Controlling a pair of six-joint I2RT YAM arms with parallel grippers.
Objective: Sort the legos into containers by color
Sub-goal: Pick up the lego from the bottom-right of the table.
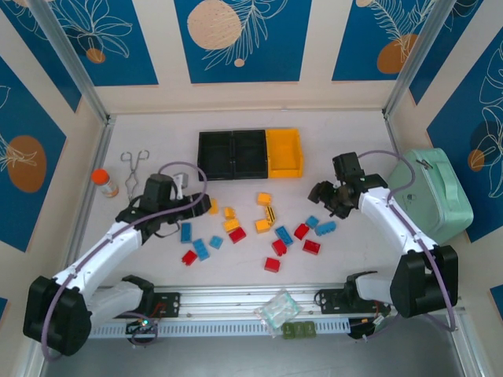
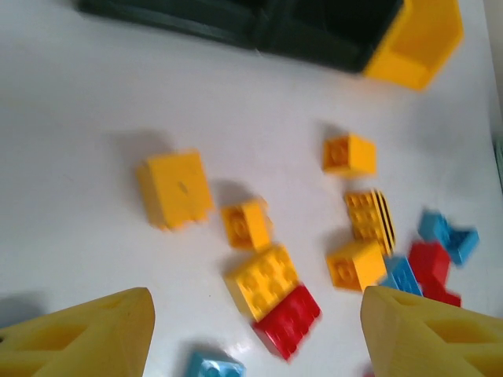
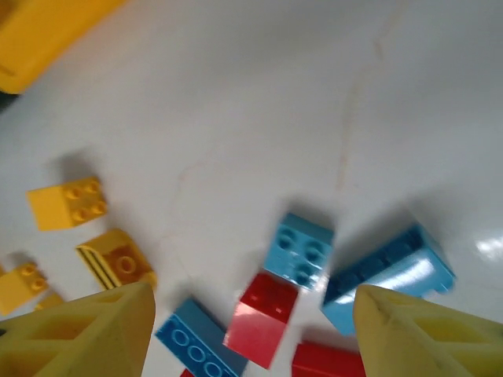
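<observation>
**A:** What lies around the work area?

**B:** A mint-green case (image 1: 436, 192) with a handle stands at the right edge of the tabletop (image 1: 157, 133), just beside the right arm. Far left, metal tongs (image 1: 134, 166) lie flat, with an orange-capped bottle (image 1: 104, 183) upright near them. A clear bag (image 1: 277, 308) rests on the rail at the near edge, between the arm bases.

**A:** And the legos?

**B:** The legos (image 1: 237, 234) are scattered loose mid-tabletop between the two arms. Red, blue and yellow-orange are mixed together, and several touch. One yellow brick (image 2: 369, 216) carries black stripes.

**A:** The containers?

**B:** The containers (image 1: 233, 177) sit beyond the bricks and apart from them. They are joined in a row, two black on the left and one yellow on the right.

**A:** The hands?

**B:** The left hand (image 2: 257, 302) hovers over the left side of the scatter, its fingers (image 2: 94, 338) spread and gripping nothing. A yellow brick and a red one lie below the gap. The right hand (image 3: 253, 290) hangs over blue and red bricks on the right side, also spread and holding nothing.
</observation>
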